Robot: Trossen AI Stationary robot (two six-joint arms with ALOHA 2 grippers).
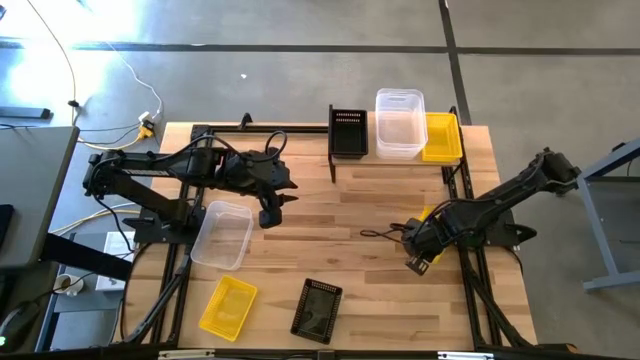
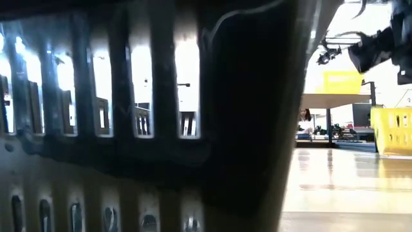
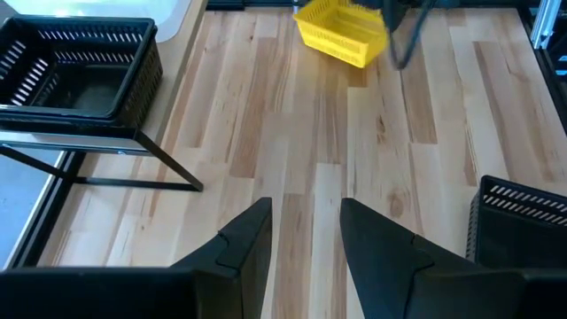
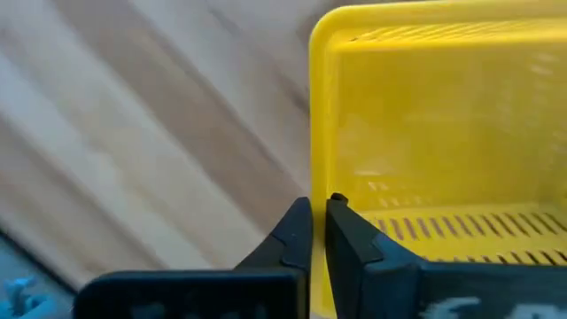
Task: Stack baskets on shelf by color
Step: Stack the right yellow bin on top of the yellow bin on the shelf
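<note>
The shelf (image 1: pixel 340 160) at the table's far edge carries a black basket (image 1: pixel 348 133), a clear tub (image 1: pixel 400 122) and a yellow basket (image 1: pixel 442 138), each resting on its base. On the table lie a clear tub (image 1: pixel 222 235), a yellow basket (image 1: pixel 228 306) and a black basket (image 1: pixel 317 310). My right gripper (image 4: pixel 317 213) is shut on another yellow basket (image 4: pixel 443 133), right of the table's middle and mostly hidden under the arm in the high view. My left gripper (image 3: pixel 306 230) is open, touching nothing, above bare wood beside the clear tub. My right gripper pinches the yellow basket's side wall at its rim near a corner (image 4: pixel 316 177), one finger (image 4: pixel 350 230) inside the basket and one outside. In the left wrist view the basket (image 3: pixel 341 31) sits tilted below the arm. Whether it is clear of the table, I cannot tell.
In the low view the near black basket (image 2: pixel 129 129) fills most of the picture. Bare wood lies in the table's middle between the arms. The shelf's black frame legs (image 3: pixel 133 168) stand on the table. Cables lie on the floor beyond the left far corner.
</note>
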